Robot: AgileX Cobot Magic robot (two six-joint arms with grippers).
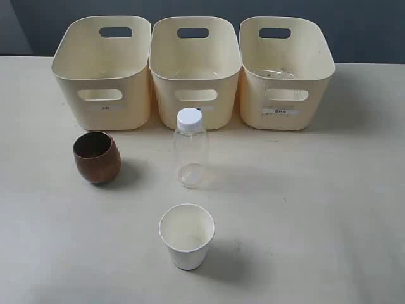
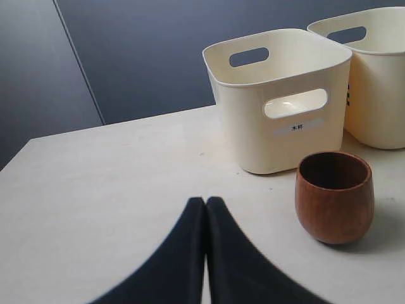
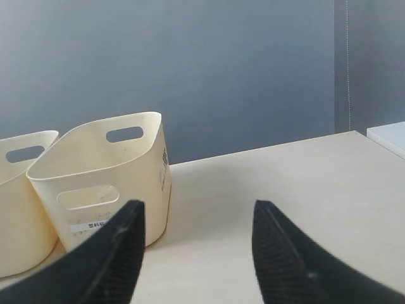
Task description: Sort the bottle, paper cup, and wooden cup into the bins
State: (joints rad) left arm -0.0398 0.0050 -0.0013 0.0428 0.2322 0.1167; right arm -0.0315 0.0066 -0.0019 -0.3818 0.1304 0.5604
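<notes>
The clear bottle with a white cap stands upright mid-table, in front of the middle bin. To its left sits the dark brown wooden cup, in front of the left bin. The white paper cup stands nearest the front. The right bin completes the row. Neither arm shows in the exterior view. My left gripper is shut and empty, well above the table, with the wooden cup beside it and the left bin beyond. My right gripper is open and empty, near the right bin.
The cream table runs to a dark blue-grey wall behind the bins. In the left wrist view a second bin stands past the first. In the right wrist view part of another bin shows, and a white edge lies off the table's side.
</notes>
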